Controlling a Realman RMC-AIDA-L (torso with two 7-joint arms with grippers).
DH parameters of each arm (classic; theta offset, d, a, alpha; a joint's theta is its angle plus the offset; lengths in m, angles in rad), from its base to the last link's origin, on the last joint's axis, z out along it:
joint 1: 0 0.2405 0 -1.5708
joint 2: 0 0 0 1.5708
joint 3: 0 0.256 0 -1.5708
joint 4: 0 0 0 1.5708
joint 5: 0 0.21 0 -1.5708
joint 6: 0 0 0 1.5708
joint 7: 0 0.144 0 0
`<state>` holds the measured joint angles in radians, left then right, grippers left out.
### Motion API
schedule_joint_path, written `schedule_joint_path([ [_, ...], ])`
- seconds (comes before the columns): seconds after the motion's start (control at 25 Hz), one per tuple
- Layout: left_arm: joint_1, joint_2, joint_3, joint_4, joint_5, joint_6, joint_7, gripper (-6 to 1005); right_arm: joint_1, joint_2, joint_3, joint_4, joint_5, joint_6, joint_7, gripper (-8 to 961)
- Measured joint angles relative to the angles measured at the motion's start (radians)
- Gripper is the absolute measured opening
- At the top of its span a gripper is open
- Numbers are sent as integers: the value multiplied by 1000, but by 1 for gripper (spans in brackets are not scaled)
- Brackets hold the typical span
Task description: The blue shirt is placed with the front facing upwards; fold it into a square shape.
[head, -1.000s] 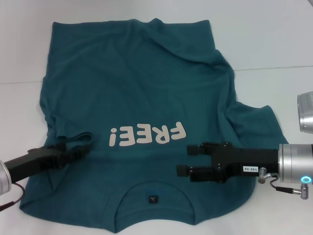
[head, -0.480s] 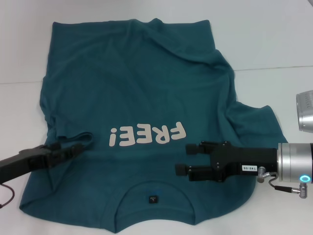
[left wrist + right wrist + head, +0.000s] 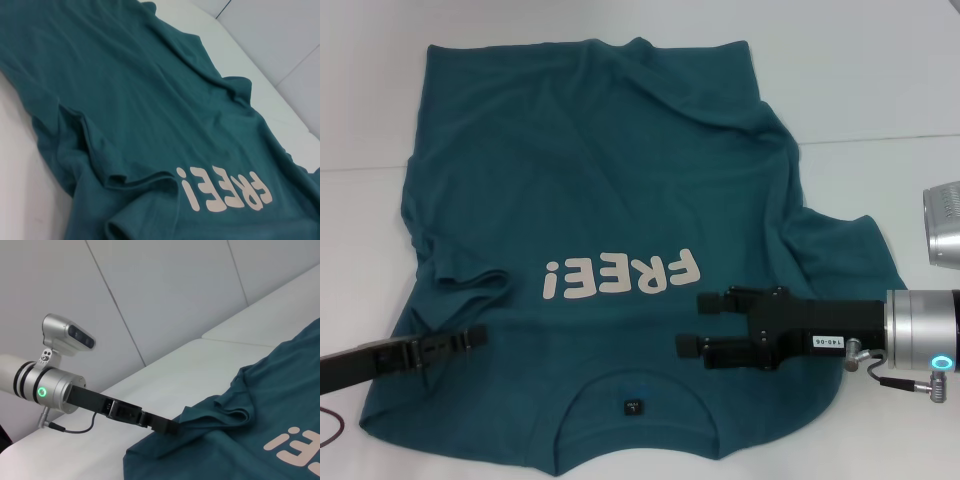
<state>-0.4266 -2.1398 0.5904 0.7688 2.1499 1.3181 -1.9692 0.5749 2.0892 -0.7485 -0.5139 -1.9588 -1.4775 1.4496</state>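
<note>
The blue shirt (image 3: 600, 180) lies face up on the white table, its off-white "FREE!" lettering (image 3: 623, 275) and small dark neck tag (image 3: 634, 407) toward me. Its left sleeve is folded inward into a rumpled ridge (image 3: 470, 283), which also shows in the left wrist view (image 3: 125, 175). My left gripper (image 3: 475, 340) rests low over the shirt's near-left part, below that ridge; the right wrist view shows its tip at the cloth (image 3: 170, 428). The right gripper (image 3: 693, 324) hovers open over the chest, right of the neckline, with nothing between its fingers.
The white table (image 3: 880, 90) surrounds the shirt, with a seam running across it. The shirt's right sleeve (image 3: 850, 260) lies spread outward. A silver cylindrical robot part (image 3: 942, 225) sits at the right edge. Pale wall panels (image 3: 175, 300) stand behind the table.
My left gripper has drawn back from the folded sleeve ridge toward the near-left corner, and the fold stays in place. The right gripper has barely shifted.
</note>
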Motion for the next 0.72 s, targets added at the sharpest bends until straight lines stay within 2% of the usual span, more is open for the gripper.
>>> schedule_joint_path([
  [0.32, -38, 9, 3, -21, 69, -15, -54, 887, -4, 0, 0, 0, 0, -5, -2, 885],
  [0.72, -46, 11, 3, -22, 79, -66, -79, 888, -9, -2, 0, 0, 0, -14, -1, 884],
])
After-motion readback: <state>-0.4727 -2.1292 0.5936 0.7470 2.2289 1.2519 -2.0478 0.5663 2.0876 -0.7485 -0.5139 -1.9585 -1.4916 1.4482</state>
